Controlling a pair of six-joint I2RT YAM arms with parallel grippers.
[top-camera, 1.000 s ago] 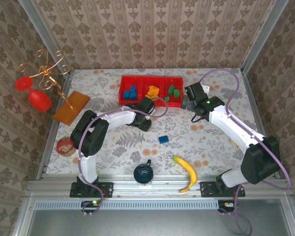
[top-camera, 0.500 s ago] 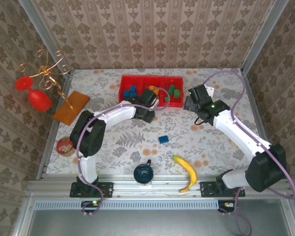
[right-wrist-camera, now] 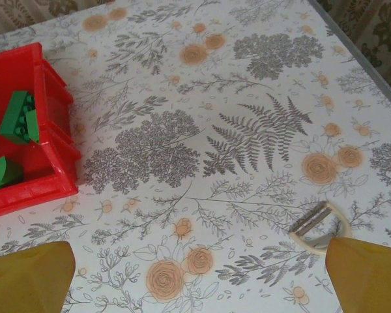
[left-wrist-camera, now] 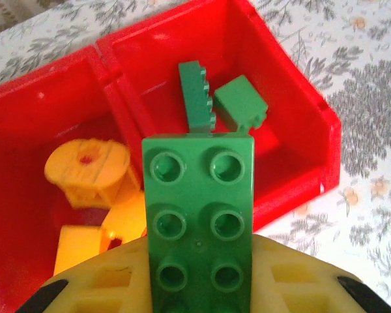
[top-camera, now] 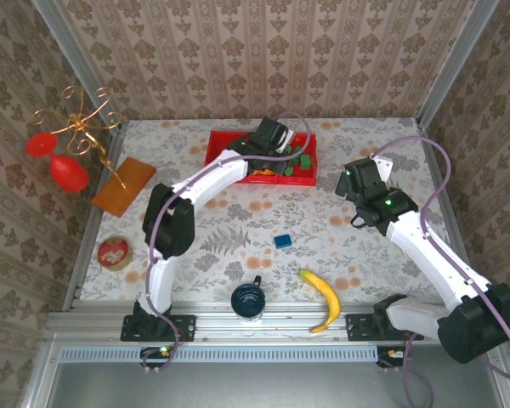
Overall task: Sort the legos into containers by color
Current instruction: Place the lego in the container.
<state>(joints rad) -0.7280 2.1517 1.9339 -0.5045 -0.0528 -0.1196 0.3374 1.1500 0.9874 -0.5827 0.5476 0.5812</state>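
- Top view: I see the left tool (top-camera: 270, 136) over the red tray (top-camera: 223, 138); a blue lego (top-camera: 281, 240) lies alone on the open table (top-camera: 229, 217).
- Left wrist: clamped on a green lego (left-wrist-camera: 199, 215), above the yellow/green divider.
- Right wrist: the right tool (right-wrist-camera: 195, 277) is spread wide, holding nothing, with the tray corner at left.

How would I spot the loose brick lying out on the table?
From the long red tray at the far side, look nearer, towards the banana. The blue brick lies alone on the flowered tabletop, tiny and square, unlike the long yellow banana.
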